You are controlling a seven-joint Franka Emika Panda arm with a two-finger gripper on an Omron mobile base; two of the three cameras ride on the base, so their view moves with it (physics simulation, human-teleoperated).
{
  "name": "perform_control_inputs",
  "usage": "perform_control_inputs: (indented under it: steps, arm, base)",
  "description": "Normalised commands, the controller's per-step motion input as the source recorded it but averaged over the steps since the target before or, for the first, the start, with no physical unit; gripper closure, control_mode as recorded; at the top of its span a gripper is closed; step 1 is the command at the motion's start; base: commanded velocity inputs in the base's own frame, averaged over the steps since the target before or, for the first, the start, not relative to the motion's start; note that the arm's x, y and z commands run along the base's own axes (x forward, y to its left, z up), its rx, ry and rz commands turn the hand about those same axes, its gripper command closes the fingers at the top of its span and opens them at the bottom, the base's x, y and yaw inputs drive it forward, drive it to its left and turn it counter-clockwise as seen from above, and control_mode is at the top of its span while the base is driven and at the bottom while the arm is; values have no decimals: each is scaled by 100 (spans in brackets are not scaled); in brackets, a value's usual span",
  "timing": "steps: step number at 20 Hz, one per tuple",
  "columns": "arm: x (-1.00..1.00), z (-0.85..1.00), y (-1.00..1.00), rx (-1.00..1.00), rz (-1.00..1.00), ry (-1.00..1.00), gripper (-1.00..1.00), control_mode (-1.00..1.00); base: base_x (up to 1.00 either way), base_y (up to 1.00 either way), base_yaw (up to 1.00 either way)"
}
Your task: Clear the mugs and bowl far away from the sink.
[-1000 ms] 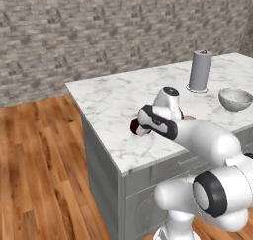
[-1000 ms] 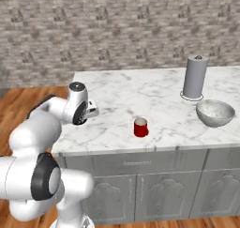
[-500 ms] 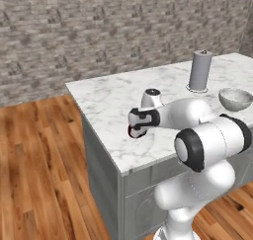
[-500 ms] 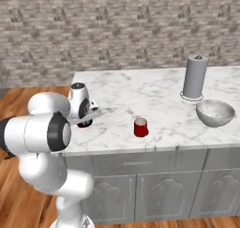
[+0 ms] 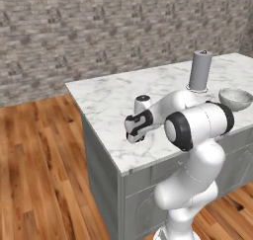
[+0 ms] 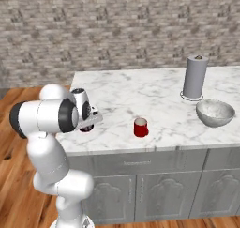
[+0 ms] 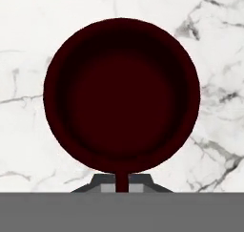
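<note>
A white robot arm bends low over the near left corner of a marble tabletop (image 6: 140,88), its fingers (image 7: 122,182) down at the side of the dark maroon mug (image 7: 121,93), on either side of its handle, which stands upright close to the tabletop's left edge and not far from its near edge. Seen from the hand, the mug's open mouth sits dead centre, with its handle pointing down between the two dark fingertips (image 7: 102,184); whether the fingers are clenched on the handle or merely flank it cannot be told. From the right base camera the dark mug (image 6: 86,128) peeks out beneath the hand. The red mug (image 6: 140,127) stands apart to its right, near the front edge, with bare marble all around it. Farther right, the silvery bowl (image 6: 215,112) rests near the front edge, just in front of a tall grey canister (image 6: 194,77). Broad open marble stretches behind the mugs toward the brick wall (image 6: 117,25), and wooden floor (image 5: 39,160) lies beyond the tabletop's left edge
</note>
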Motion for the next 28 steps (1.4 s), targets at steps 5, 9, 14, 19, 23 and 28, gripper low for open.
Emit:
perform_control_inputs:
  steps: [5, 9, 14, 19, 23, 28]
  arm:
    - [0, -30, 0, 0, 0, -5, 100, -100]
    - [0, -4, 0, 1, 0, -11, 100, -100]
    - [0, 0, 0, 1, 0, -1, 100, -100]
    - [0, 0, 0, 0, 0, 0, -100, -100]
    - [0, 0, 0, 0, 0, 0, -100, -100]
    - [0, 0, 0, 0, 0, -5, -100, -100]
  base:
    - [0, 0, 0]
    - [0, 0, 0]
    - [0, 0, 0]
    - [0, 0, 0]
    - [0, 0, 0]
    - [0, 0, 0]
